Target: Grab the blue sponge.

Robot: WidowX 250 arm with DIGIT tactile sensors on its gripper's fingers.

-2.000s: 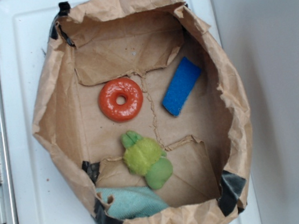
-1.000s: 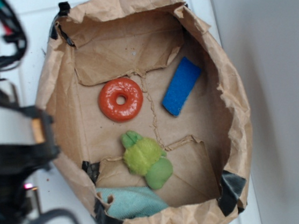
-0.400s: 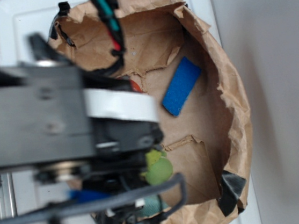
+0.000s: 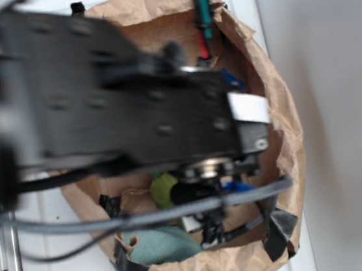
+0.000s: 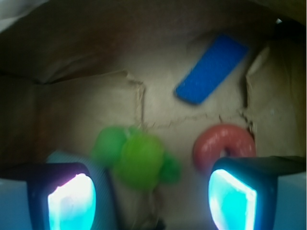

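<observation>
In the wrist view the blue sponge (image 5: pixel 212 68) lies flat and slanted on the brown paper floor of the bag, far ahead and to the right. My gripper (image 5: pixel 152 201) hangs above the floor, open, with nothing between its glowing fingers (image 5: pixel 72 203). The green plush toy (image 5: pixel 136 155) sits just ahead of the gap between them. In the exterior view my blurred arm (image 4: pixel 132 108) covers most of the bag, and only a corner of the sponge (image 4: pixel 228 78) peeks out at its edge.
An orange ring (image 5: pixel 224 146) lies beside the right finger, between the gripper and the sponge. A pale teal cloth (image 4: pixel 161 246) lies at the bag's near end. The crumpled walls of the paper bag (image 4: pixel 283 117) rise all round, on a white surface.
The arm came in from the left and swept right across the bag. It now hides the ring, much of the plush and nearly all of the sponge in the exterior view.
</observation>
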